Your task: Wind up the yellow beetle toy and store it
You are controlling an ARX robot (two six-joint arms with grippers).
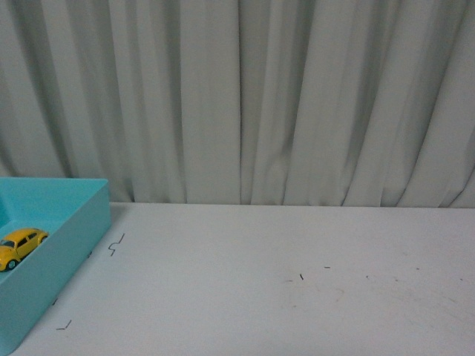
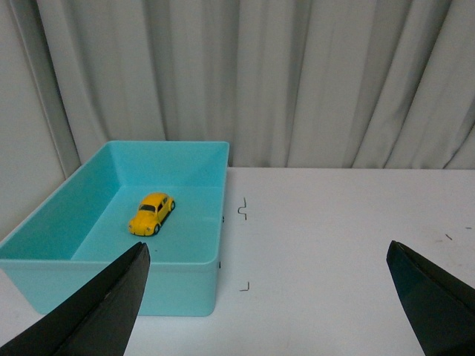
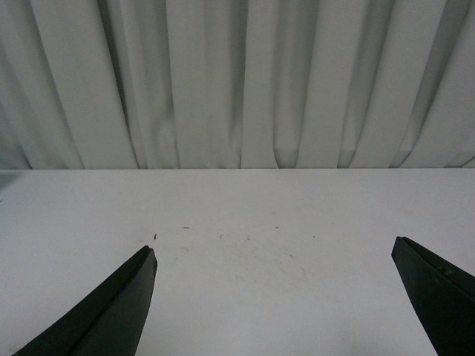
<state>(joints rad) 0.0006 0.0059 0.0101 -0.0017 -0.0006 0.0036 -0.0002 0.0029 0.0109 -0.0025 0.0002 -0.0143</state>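
Front view: yellow beetle toy (image 1: 20, 247) sits inside the teal bin (image 1: 70, 245) at far left; storage looks done.

Left to right: the teal bin stands at the left edge of the white table (image 1: 282, 289), the toy resting on its floor on its wheels, apart from the walls. Left wrist view shows the left gripper (image 2: 267, 297) spread wide, holding nothing, set back from the bin with the toy well beyond its tips. Centre table carries only small dark marks. Right gripper (image 3: 274, 297) likewise spread wide and empty, over bare table. Whether the toy was wound cannot be told. Judgement: placement complete; at most, arms to retire.
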